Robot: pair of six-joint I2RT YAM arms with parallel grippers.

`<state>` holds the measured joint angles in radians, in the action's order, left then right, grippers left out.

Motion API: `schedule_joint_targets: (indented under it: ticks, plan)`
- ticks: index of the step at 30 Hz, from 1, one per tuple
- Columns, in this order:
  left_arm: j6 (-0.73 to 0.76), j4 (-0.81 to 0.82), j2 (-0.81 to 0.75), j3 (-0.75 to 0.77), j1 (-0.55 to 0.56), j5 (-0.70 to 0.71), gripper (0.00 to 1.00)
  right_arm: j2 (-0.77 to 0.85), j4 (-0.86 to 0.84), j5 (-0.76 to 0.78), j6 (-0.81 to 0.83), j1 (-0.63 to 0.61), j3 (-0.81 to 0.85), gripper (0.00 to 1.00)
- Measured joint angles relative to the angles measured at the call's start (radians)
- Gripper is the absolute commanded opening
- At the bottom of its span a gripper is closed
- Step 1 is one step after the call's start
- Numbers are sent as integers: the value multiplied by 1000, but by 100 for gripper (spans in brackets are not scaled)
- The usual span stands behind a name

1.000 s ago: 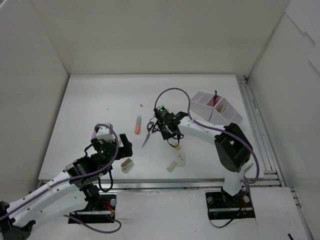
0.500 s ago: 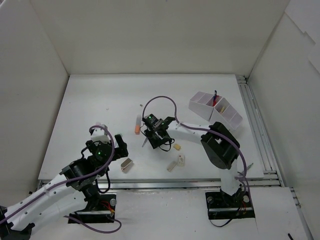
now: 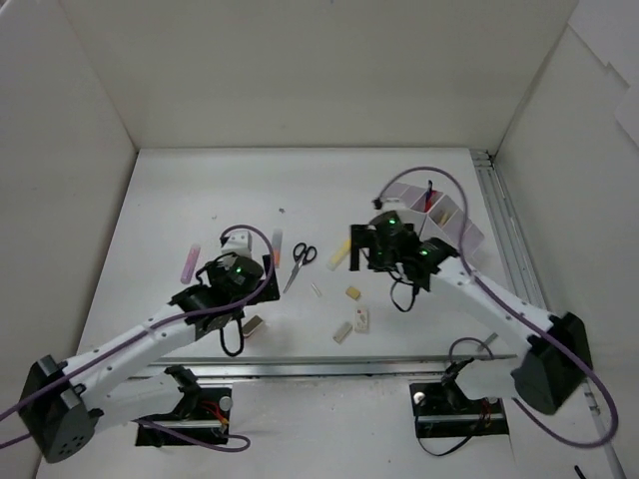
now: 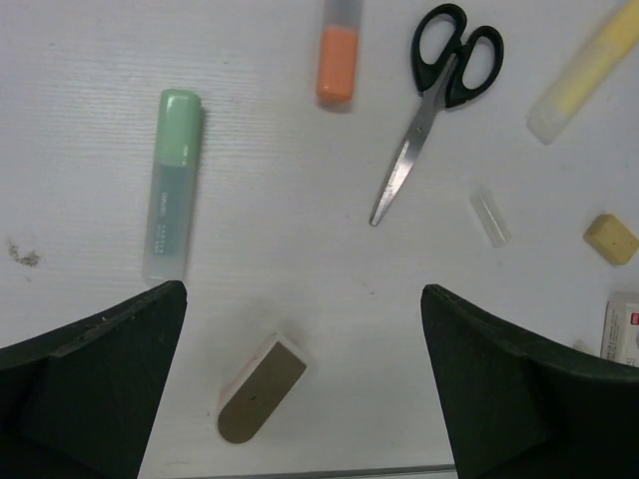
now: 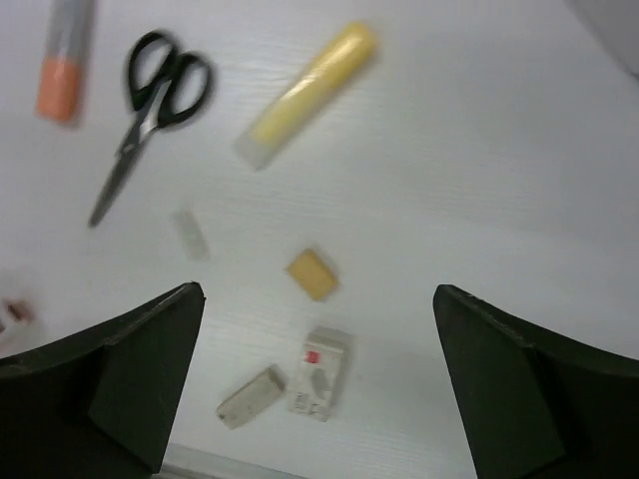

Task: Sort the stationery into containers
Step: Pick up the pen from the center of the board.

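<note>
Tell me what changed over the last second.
The right gripper backed off rightward from the scissors, uncovering the yellow marker. The left gripper reached forward, away from its base. Both are open, holding nothing. Scissors, orange marker, erasers and tray kept their places.

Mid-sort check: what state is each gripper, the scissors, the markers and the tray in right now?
left gripper, open, empty.
right gripper, open, empty.
scissors, blades shut, lying flat.
green marker, capped, lying loose.
orange marker, lying loose.
yellow marker, lying loose.
tray, upright, a pen standing in one compartment.
</note>
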<state>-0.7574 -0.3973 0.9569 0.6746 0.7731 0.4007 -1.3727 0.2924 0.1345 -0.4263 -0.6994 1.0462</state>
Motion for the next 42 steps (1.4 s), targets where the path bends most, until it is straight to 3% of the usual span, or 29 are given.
schedule_joint_targets:
  ticks: [7, 13, 21, 29, 38, 41, 42]
  plan:
    - [42, 61, 267, 160, 0, -93, 99, 418, 172, 121, -235, 300, -314, 98]
    - [90, 108, 304, 166, -6, -167, 99, 548, 363, 183, -331, 520, -340, 98]
    - [141, 127, 304, 181, -138, -259, 99, 365, 422, 240, -365, 767, -340, 98]
    - [181, 129, 338, 252, -275, -401, 99, 197, 317, 122, -277, 1231, -377, 95]
    - [202, 123, 391, 293, -320, -475, 100, 68, 222, 39, -240, 1249, -387, 86]
    - [204, 110, 404, 314, -338, -478, 100, 67, 203, 39, -237, 1249, -389, 75]
    - [206, 105, 414, 328, -344, -478, 99, 67, 197, 40, -237, 1250, -389, 29]
